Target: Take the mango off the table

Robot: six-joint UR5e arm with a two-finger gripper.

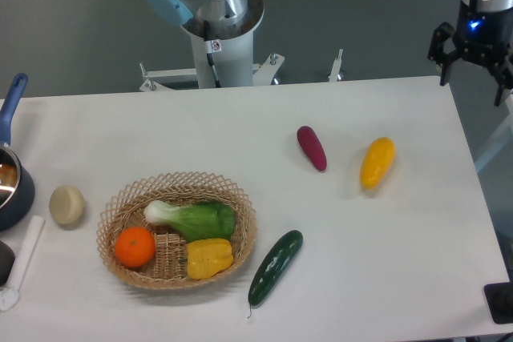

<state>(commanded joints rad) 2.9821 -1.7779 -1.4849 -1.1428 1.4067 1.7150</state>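
No legible text, brand, or number found. One small white label with a red mark sits on the robot arm's base column (215, 46), upper centre of the frame; its content is too small to read. A blue indicator light glows on the gripper (474, 58) housing, upper right of the frame; no characters visible.

Bright, even light — soft shadows, slight blur.
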